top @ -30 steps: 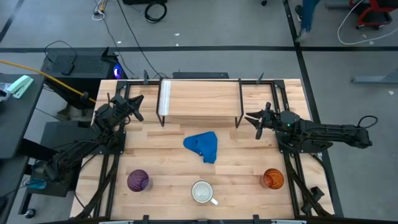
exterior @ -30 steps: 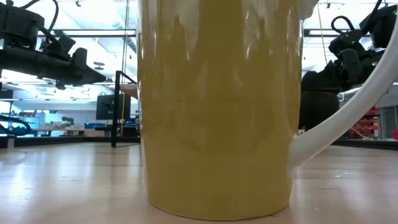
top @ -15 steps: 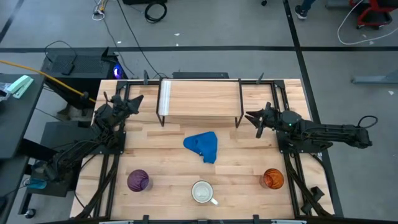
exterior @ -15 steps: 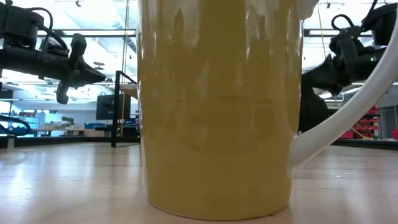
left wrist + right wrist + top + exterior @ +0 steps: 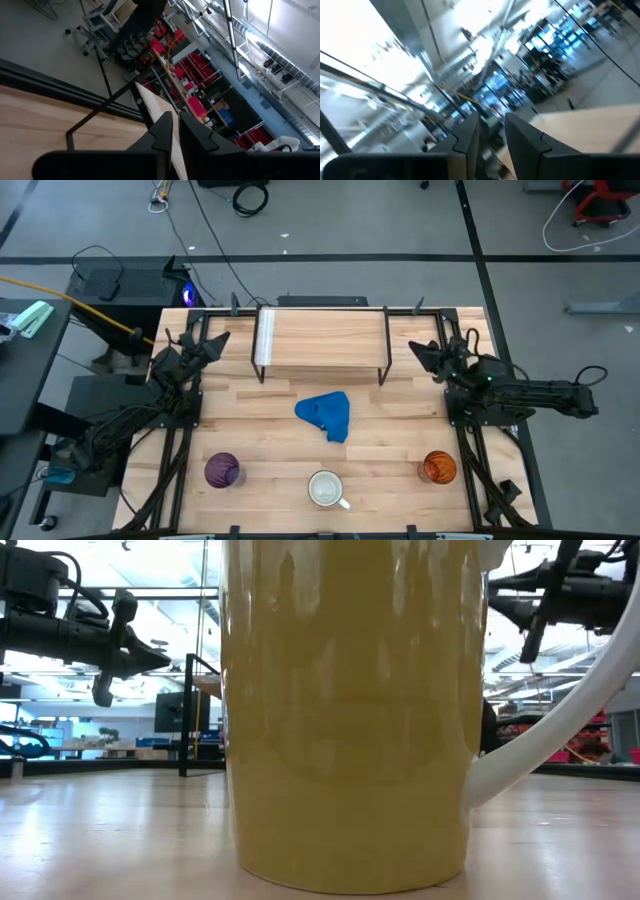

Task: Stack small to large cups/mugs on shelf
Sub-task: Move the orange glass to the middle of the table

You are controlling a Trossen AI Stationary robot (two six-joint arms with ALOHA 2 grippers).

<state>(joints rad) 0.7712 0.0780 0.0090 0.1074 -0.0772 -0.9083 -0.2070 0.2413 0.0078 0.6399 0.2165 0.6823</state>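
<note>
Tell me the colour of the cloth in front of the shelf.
Blue: the cloth, clearest in the high view.

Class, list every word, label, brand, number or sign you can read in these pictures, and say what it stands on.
None can be read: no print shows on the white mug, purple tumbler, orange cup, blue cloth or shelf.
Room beyond the table: any signs are too blurred to read.

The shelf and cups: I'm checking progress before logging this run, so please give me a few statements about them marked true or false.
1. The shelf has nothing on it. True.
2. The purple tumbler is stacked inside the white mug. False: they stand apart along the table's near edge.
3. The orange cup stands on the right arm's side. True.
4. The blue cloth covers the mug. False: it lies between shelf and mug.
5. Either hand holds a cup. False: neither does.
</note>
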